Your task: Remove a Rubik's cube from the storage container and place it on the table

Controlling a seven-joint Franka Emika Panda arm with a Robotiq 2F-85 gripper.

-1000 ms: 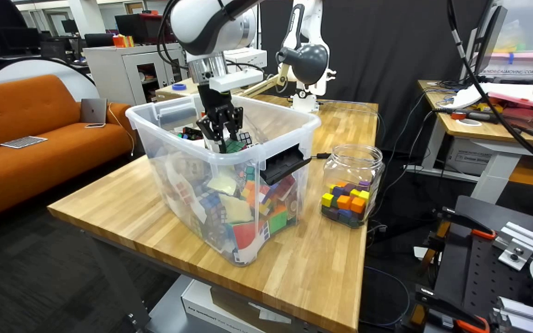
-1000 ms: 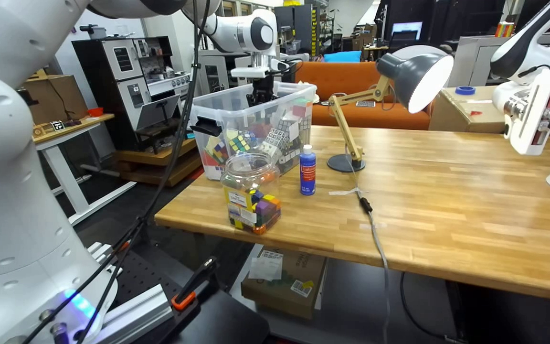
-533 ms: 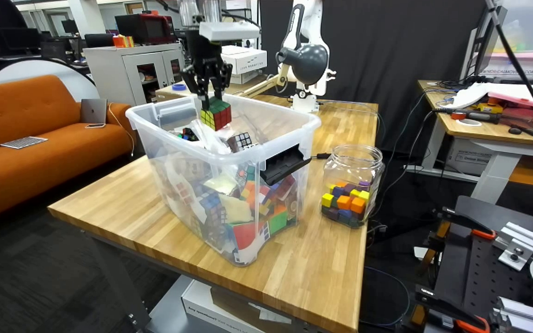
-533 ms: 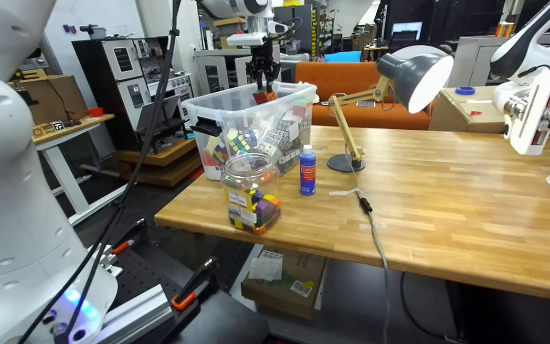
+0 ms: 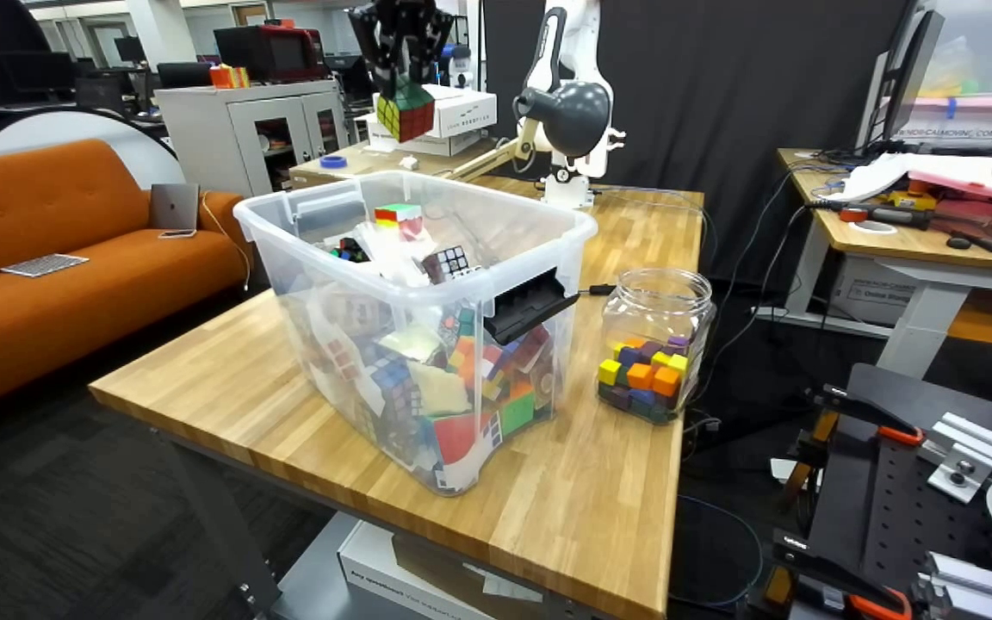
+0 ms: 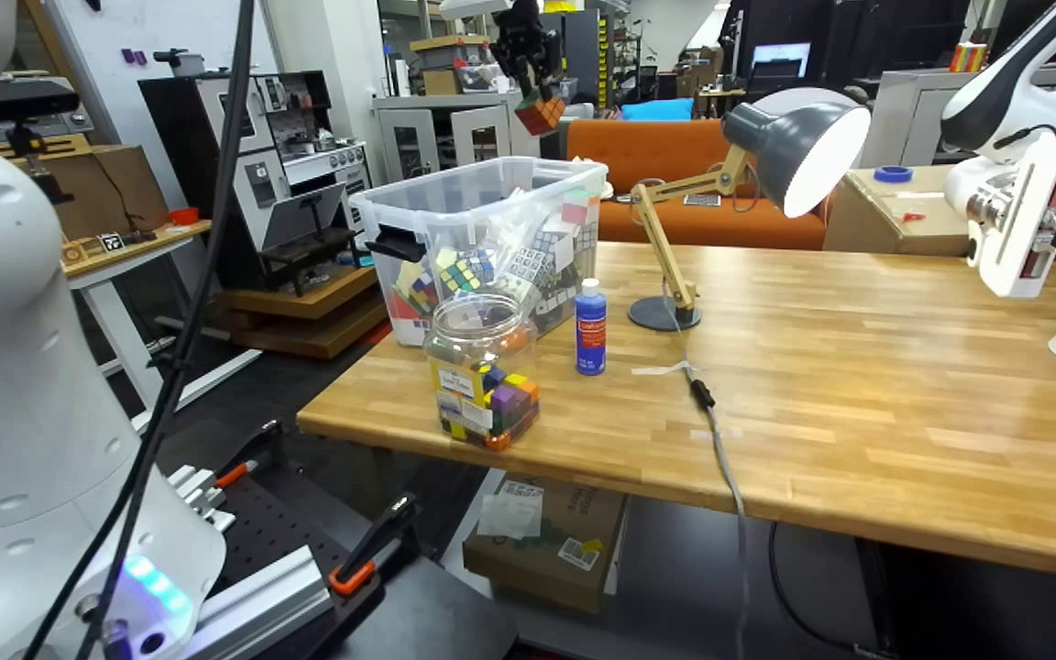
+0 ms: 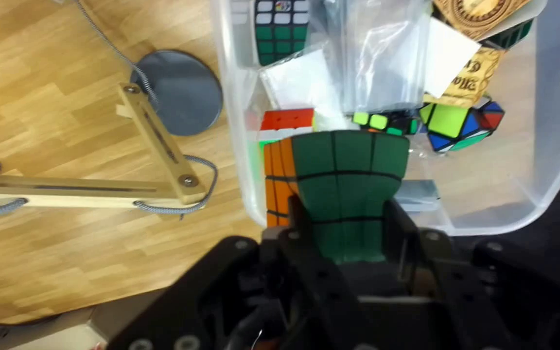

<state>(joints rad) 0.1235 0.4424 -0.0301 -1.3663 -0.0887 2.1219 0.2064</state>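
My gripper (image 5: 401, 79) is shut on a Rubik's cube (image 5: 406, 110) with red, yellow and green faces and holds it, tilted, well above the storage container (image 5: 436, 295). In an exterior view the cube (image 6: 540, 114) hangs over the bin's far part. In the wrist view the fingers grip the cube (image 7: 350, 170) by its green face's two sides; an orange face also shows. The clear bin, with a dark latch handle (image 5: 530, 306), holds several more puzzle cubes, bags and cards. It stands on the light-wood table (image 6: 858, 367).
A desk lamp (image 6: 771, 137) with a round base (image 6: 664, 313) stands beside the bin. A clear tub of coloured cubes (image 6: 459, 385) and a blue bottle (image 6: 591, 335) stand near it. Another white arm (image 6: 1023, 211) is at the table's far end. A lamp cable crosses the tabletop.
My gripper has risen out of the bin with the cube in it, from down among the contents to above the rim. A red, white and green cube now shows inside the bin.
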